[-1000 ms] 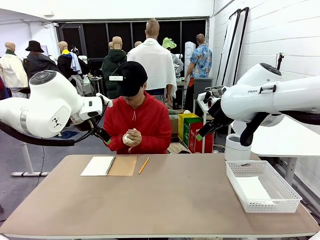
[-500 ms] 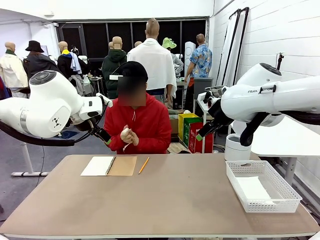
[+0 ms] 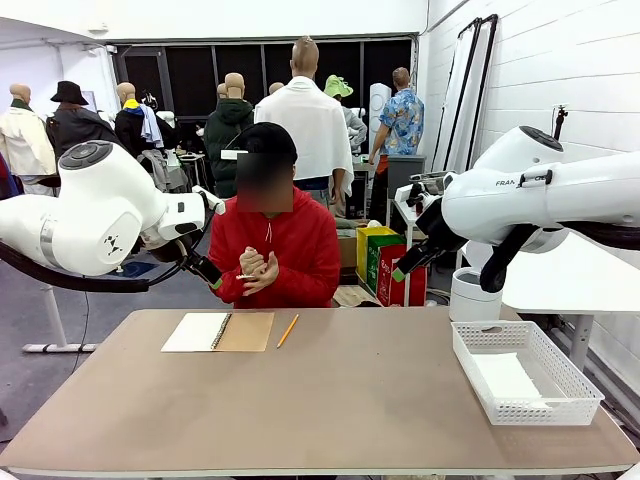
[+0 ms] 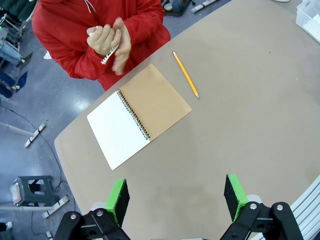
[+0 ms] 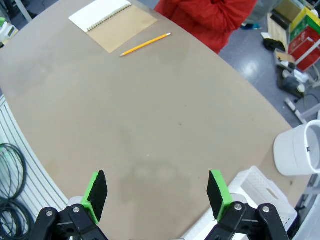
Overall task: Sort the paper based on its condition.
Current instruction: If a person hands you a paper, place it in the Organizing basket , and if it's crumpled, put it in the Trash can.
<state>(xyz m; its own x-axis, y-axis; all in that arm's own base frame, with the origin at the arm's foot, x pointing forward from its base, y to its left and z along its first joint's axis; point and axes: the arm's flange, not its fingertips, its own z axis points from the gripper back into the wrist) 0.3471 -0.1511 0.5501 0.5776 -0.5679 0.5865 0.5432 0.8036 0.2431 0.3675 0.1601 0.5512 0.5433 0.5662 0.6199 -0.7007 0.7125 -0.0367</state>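
The bench [image 3: 380, 400] is viewed from its near side towards the far person [image 3: 290, 250], while both wrist views are aimed down from high, the notebook [image 4: 160, 100] and pencil [image 4: 185, 74] being shared.

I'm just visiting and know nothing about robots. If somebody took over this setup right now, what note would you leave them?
Left gripper: open, empty, raised above the table, looking down on the notebook.
Right gripper: open, empty, raised above the table.
Paper: one flat sheet lies in the white basket. The person's hands press something small and white, likely paper, at chest height.
Done: seemingly that one sheet.
Left: sorting whatever the person sets down next.
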